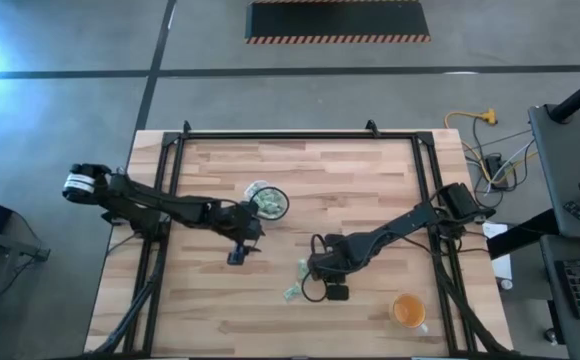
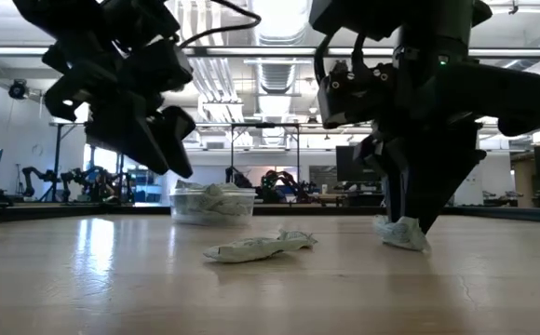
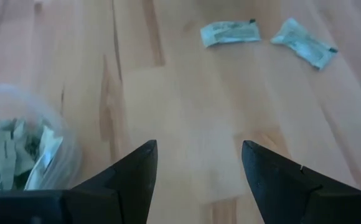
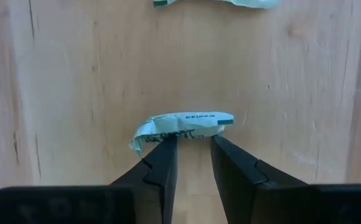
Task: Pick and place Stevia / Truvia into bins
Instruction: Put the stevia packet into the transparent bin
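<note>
The high view looks straight down from well above, taking in the whole table (image 1: 220, 310). The low view sits at tabletop height, facing level across the wood into the room. Each wrist view looks down at the boards from close range. The clear tub (image 2: 212, 206) shows in the high, low and left wrist views.

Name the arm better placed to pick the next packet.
Right. The right gripper is down on a packet, fingers closing around it. The left gripper hangs open beside the tub.
</note>
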You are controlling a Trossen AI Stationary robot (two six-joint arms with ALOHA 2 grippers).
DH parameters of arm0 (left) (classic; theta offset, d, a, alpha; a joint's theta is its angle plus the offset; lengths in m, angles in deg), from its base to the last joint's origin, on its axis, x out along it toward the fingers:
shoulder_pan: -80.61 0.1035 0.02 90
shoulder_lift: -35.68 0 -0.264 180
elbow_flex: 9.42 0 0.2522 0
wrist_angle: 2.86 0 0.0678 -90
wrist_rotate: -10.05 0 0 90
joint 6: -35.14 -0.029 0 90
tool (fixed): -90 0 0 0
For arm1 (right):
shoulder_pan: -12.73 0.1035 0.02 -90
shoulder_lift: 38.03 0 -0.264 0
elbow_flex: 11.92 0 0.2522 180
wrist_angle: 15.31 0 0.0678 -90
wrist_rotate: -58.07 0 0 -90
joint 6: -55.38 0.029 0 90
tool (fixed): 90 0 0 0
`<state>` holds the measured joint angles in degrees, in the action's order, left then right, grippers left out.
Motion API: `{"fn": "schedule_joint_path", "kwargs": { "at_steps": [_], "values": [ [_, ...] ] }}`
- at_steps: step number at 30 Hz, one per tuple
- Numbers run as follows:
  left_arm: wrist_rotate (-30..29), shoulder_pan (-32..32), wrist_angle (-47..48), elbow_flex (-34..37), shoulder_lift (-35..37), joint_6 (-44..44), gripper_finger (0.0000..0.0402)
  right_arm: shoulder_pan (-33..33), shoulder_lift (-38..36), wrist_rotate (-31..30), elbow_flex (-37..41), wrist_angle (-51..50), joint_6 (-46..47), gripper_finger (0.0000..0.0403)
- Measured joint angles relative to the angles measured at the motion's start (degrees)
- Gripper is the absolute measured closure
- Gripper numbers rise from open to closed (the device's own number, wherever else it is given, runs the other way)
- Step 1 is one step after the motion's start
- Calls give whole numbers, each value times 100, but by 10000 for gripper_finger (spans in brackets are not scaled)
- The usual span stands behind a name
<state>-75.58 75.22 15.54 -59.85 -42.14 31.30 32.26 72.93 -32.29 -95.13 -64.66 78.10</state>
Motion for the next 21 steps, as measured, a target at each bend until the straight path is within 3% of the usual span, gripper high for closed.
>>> {"fn": "schedule_joint_path", "kwargs": {
  "at_steps": [4, 13, 21],
  "values": [
    [1, -201, -54, -55, 110, -150, 185, -2, 0, -102, 0, 97, -221, 321],
    [1, -560, -12, -111, 255, -172, 185, -7, -11, -1194, -14, 175, -857, 334],
    [-8, -592, 48, -93, 389, -256, 185, 43, -391, -1193, -37, 137, -328, 335]
  ]
}}
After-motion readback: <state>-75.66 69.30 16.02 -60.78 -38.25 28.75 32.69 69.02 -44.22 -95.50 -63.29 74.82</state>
